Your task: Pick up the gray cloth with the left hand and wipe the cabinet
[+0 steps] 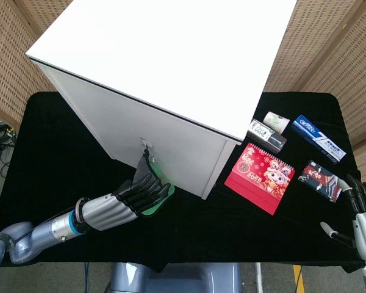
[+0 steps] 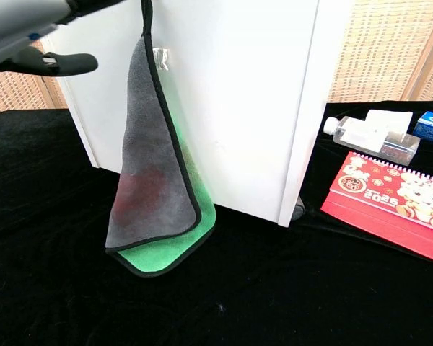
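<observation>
The white cabinet stands on the black table. My left hand is held with its fingers stretched in front of the cabinet's front face, and the gray cloth hangs by itself from the small latch. In the chest view the cloth hangs flat along the front, with its green underside showing at the bottom near the table. From the head view the cloth's gray part shows above the fingers and its green edge peeks out under them. My right hand is held up near the table's right front corner, fingers apart, holding nothing.
A red desk calendar stands right of the cabinet. Behind it lie a small bottle and a blue box, and right of it a dark packet. The cabinet's right front foot is close to the calendar.
</observation>
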Motion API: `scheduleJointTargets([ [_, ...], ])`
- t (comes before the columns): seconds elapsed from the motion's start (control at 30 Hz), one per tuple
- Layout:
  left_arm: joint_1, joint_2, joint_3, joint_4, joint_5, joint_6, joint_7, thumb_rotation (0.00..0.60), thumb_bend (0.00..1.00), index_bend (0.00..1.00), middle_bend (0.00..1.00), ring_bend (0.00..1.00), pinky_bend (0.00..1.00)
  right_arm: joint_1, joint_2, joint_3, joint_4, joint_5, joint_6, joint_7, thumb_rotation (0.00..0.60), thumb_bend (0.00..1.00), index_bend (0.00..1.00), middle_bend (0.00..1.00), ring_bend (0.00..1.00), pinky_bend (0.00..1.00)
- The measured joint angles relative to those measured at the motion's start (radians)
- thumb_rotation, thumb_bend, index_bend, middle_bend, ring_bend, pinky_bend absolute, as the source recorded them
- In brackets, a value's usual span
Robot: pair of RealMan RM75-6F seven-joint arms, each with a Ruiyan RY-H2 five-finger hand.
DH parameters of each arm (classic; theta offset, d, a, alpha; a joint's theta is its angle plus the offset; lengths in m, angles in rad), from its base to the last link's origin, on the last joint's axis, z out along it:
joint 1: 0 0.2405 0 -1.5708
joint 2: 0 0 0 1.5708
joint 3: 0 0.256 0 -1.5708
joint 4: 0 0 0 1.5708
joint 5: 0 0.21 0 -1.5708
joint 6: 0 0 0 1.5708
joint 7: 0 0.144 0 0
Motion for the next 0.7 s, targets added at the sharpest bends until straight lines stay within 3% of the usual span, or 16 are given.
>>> scheduleJointTargets([
  [0.17, 0.045, 0.005, 0.022, 0.008, -0.001, 0.062, -0.03, 0.6, 0.0, 0.1, 0.0, 0.0, 0.0, 0.001, 0.001, 0.0, 0.001, 0.002, -0.003, 0.005, 0.6, 0.11, 0.09, 0.0, 0.0, 0.0],
  [0.33, 0.175, 0.007, 0.074, 0.006, -0.073, 0.151, -0.072, 0.6, 0.0, 0.09, 0.0, 0.0, 0.0, 0.001, -0.001, -0.002, -0.001, -0.003, -0.004, -0.01, 0.6, 0.11, 0.09, 0.0, 0.0, 0.0],
  [0.7, 0.513, -0.032, 0.221, -0.069, -0.447, 0.223, -0.315, 0.6, 0.0, 0.0, 0.0, 0.0, 0.0, 0.007, -0.01, -0.008, -0.011, -0.007, -0.023, -0.061, 0.6, 0.11, 0.09, 0.0, 0.0, 0.0],
])
